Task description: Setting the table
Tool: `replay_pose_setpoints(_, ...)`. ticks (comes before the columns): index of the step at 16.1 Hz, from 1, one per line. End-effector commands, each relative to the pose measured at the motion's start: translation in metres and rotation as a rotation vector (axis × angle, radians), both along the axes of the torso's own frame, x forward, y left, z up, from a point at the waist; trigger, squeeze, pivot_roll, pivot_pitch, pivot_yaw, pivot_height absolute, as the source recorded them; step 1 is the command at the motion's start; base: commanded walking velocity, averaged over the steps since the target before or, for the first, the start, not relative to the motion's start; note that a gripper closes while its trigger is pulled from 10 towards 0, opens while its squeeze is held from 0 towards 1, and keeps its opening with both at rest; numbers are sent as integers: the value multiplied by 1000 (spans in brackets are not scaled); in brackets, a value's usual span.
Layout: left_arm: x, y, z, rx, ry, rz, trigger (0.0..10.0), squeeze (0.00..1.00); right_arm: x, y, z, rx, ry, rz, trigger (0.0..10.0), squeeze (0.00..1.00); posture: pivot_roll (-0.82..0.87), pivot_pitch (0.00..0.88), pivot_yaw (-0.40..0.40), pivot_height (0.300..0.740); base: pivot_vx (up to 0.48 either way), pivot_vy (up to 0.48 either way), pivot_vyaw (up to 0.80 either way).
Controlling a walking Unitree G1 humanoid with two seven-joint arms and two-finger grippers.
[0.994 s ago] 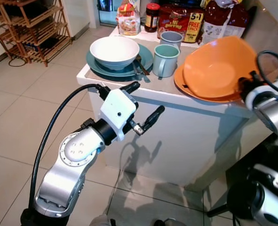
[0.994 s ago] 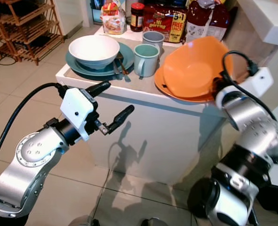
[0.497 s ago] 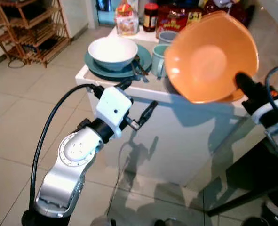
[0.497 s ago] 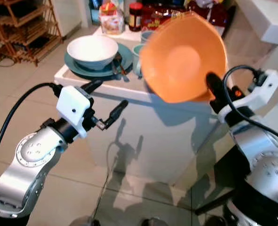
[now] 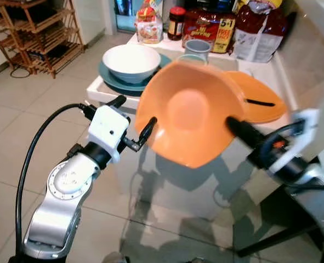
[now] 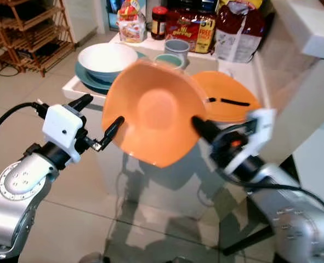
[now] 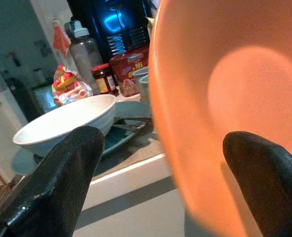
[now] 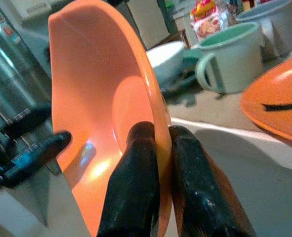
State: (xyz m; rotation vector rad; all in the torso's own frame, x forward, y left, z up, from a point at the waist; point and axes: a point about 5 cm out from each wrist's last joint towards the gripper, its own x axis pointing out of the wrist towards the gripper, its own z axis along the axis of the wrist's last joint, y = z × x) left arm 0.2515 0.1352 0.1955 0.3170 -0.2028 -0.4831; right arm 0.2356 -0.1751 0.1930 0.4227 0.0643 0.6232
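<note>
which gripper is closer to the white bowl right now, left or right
Left. The left gripper hangs open just in front of the counter edge below the white bowl; the right gripper is farther right, clamped on the orange bowl.

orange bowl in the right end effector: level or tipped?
Tipped. The orange bowl is held nearly on edge, its empty inside facing the head camera, with the right end effector pinching its rim, off the counter.

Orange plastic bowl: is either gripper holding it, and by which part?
The right gripper holds the orange plastic bowl, jaws pinching its rim, one inside and one outside. The left gripper is open beside the bowl's opposite edge, holding nothing.
</note>
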Motion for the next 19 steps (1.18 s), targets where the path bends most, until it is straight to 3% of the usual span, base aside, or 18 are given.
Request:
replay_pose_setpoints(1,-2,-4,0,2,-11,-7,10000,0,1,-6,4,-30,-47,-43,10000,0,55,63,-34,740,0,-480,0)
replay_pose_setpoints(5,2,-3,-2,4,-14,26,10000,0,10,-1,6,7,-100,-136,10000,0,55,64,-35,740,0,-480,0)
replay_pose_setpoints(13,1,-9,-1,3,-18,3,10000,0,-2,-6,4,-21,-125,-42,10000,0,54,65,-35,740,0,-480,0)
replay_pose_setpoints(16,4,-11,1,-6,-33,-1,10000,0,1,-11,5,-14,-128,-96,10000,0,45,50,-27,740,0,-480,0)
replay_pose_setpoints(19,10,-12,1,4,-42,31,10000,0,10,-19,-1,-30,-85,-232,10000,0,41,44,-22,740,0,-480,0)
